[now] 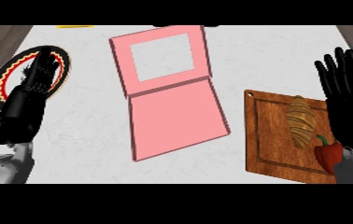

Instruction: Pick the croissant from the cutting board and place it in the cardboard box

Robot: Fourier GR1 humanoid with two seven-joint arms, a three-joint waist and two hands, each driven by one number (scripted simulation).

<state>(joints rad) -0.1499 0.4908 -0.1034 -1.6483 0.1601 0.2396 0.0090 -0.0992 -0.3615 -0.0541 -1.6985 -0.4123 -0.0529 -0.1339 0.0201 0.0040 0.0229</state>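
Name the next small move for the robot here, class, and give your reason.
Probably bring the right hand leftward and down over the croissant. That hand is open, just right of the board, and holds nothing; the croissant lies untouched beside a red pepper; the pink box sits left.

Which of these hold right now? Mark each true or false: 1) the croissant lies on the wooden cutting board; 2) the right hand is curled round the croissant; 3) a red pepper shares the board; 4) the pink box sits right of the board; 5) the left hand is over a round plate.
1) True: the golden-brown croissant lies on the brown wooden cutting board.
2) False: the black right hand is open, fingers straight, beside the board.
3) True: a red pepper sits at the board's near right corner.
4) False: the open pink box lies left of the board.
5) True: the black left hand shows over the round black plate with a red and yellow rim.
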